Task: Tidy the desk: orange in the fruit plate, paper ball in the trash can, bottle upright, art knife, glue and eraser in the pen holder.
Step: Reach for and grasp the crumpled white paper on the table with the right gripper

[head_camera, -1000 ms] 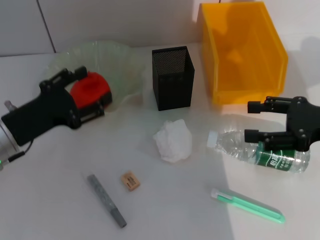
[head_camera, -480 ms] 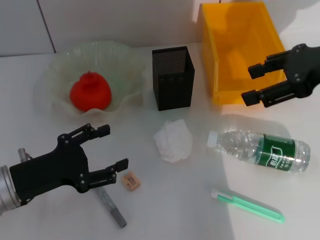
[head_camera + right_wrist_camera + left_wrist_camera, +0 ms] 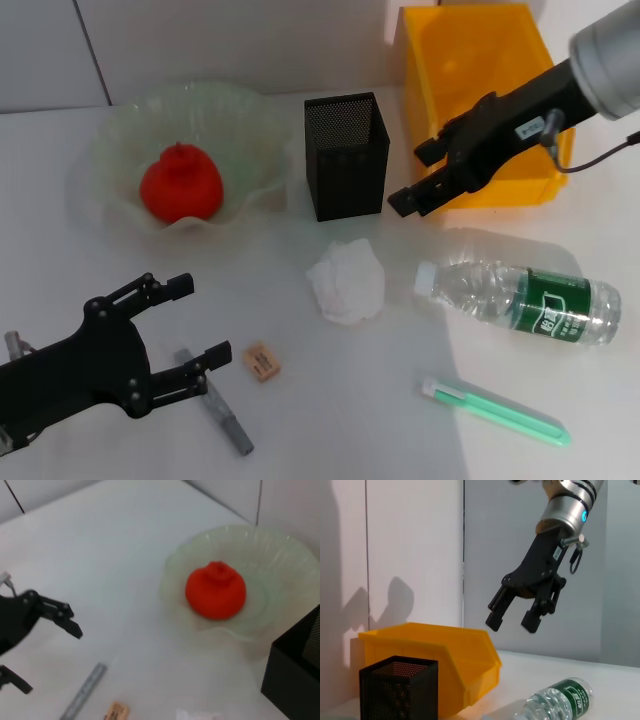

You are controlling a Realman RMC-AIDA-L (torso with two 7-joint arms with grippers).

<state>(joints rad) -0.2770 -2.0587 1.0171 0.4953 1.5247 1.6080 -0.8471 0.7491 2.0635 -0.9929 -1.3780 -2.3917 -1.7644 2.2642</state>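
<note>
One job reads as done: the orange [image 3: 180, 184] sits in the fruit plate [image 3: 105, 140] at the far left. The rest look untouched, and neither arm holds anything, so this seems a moment between steps.

The left gripper [image 3: 190, 320] hangs at the near left with its fingers spread wide and empty, just left of the eraser [image 3: 260, 361] and over the far end of a grey stick [image 3: 213, 400], which lies slanting from far left to near right. A pick here calls for settling the fingers across one of these small pieces and closing, then carrying it to the pen holder [image 3: 346, 155] in the far middle.

The right gripper [image 3: 420, 175] is raised between the pen holder and the trash can [image 3: 485, 100], fingers parted and bare. The paper ball [image 3: 346, 282] rests in the middle, nearer than the pen holder. The bottle [image 3: 515, 301] lies on its side at the right, long axis left to right, cap pointing left toward the paper ball. A green art knife [image 3: 495, 409] lies nearer, slanting from left down to near right
</note>
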